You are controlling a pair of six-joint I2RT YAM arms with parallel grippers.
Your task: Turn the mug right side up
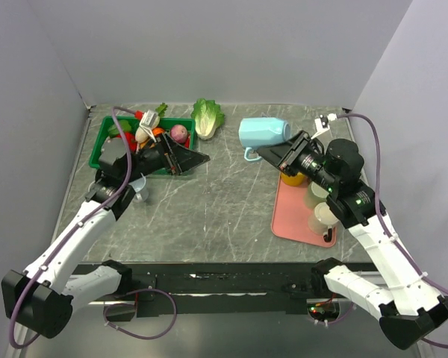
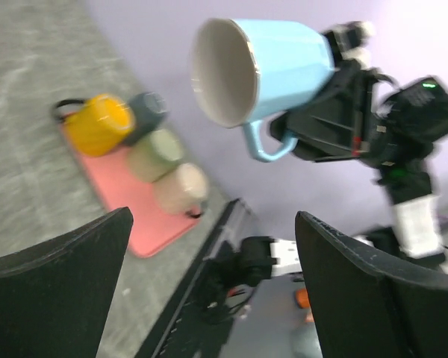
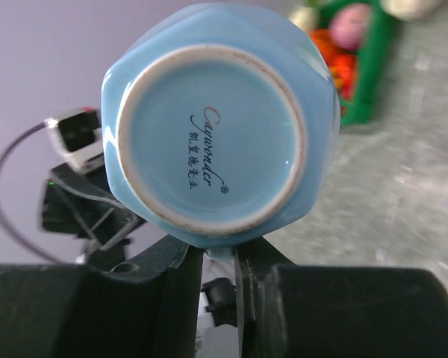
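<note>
A light blue mug is held in the air on its side above the table, its mouth toward the left. My right gripper is shut on its handle. In the right wrist view the mug's base faces the camera, and the handle is pinched between the fingers. In the left wrist view the mug's white inside shows, with the handle hanging below. My left gripper is open and empty, pointing right toward the mug from beside the green bin.
A pink tray at the right holds a yellow mug, a grey one and two pale cups. A green bin of toy vegetables stands at the back left, a toy lettuce beside it.
</note>
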